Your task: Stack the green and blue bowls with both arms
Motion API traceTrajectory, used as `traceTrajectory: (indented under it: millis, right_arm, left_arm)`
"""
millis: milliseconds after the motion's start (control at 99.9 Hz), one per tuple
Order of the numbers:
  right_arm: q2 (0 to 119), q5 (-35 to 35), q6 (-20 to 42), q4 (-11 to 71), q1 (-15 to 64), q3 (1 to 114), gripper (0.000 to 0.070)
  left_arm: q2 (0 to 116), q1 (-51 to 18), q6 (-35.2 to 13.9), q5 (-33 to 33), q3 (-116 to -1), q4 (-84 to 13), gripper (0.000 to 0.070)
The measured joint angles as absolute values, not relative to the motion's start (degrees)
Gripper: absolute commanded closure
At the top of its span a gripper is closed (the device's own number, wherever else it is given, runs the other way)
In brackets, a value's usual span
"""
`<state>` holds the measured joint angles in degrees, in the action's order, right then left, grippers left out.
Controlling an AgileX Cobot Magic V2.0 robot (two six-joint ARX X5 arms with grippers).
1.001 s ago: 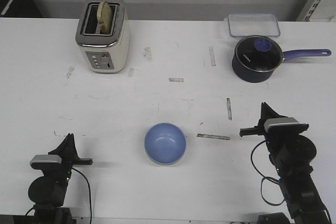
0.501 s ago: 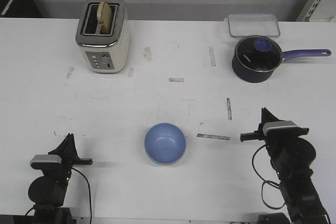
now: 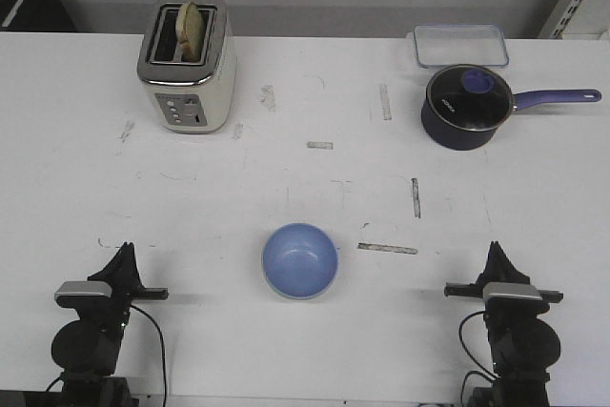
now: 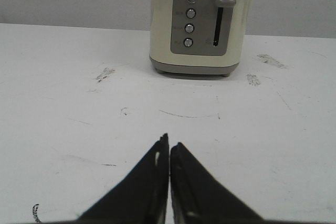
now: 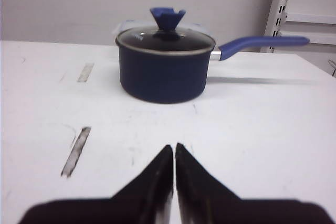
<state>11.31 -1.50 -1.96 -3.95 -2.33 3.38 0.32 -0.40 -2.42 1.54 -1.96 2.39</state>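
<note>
The light blue bowl (image 3: 299, 260) sits upright on the white table (image 3: 286, 178), front centre, between my two arms. A thin pale edge shows under its near side; I cannot tell if that is the green bowl, which shows nowhere else. My left gripper (image 3: 124, 253) rests low at the front left, shut and empty; in the left wrist view (image 4: 169, 142) its tips meet. My right gripper (image 3: 496, 253) is still moving, low at the front right, shut and empty; it is also shut in the right wrist view (image 5: 174, 147). Both are well apart from the bowl.
A cream toaster (image 3: 186, 64) with a bread slice stands at the back left, facing the left gripper (image 4: 202, 22). A dark navy saucepan (image 3: 464, 107) with a long handle stands at the back right (image 5: 165, 66). A clear plastic container (image 3: 459, 45) lies behind it.
My right arm has drawn back toward the table's front edge and folded down low. The left arm and the blue bowl have not moved.
</note>
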Motion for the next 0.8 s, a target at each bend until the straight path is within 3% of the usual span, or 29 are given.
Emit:
traceTrajectory:
  millis: [190, 801]
  right_arm:
    - [-0.2, -1.5, -1.7, 1.5, -2.3, 0.8, 0.07]
    - [0.1, -1.5, -1.7, 0.5, -2.3, 0.9, 0.07]
  left_arm:
    - [0.3, -0.4, -2.4, 1.5, -2.0, 2.4, 0.0698]
    - [0.3, -0.4, -2.4, 1.5, -2.0, 2.2, 0.0698]
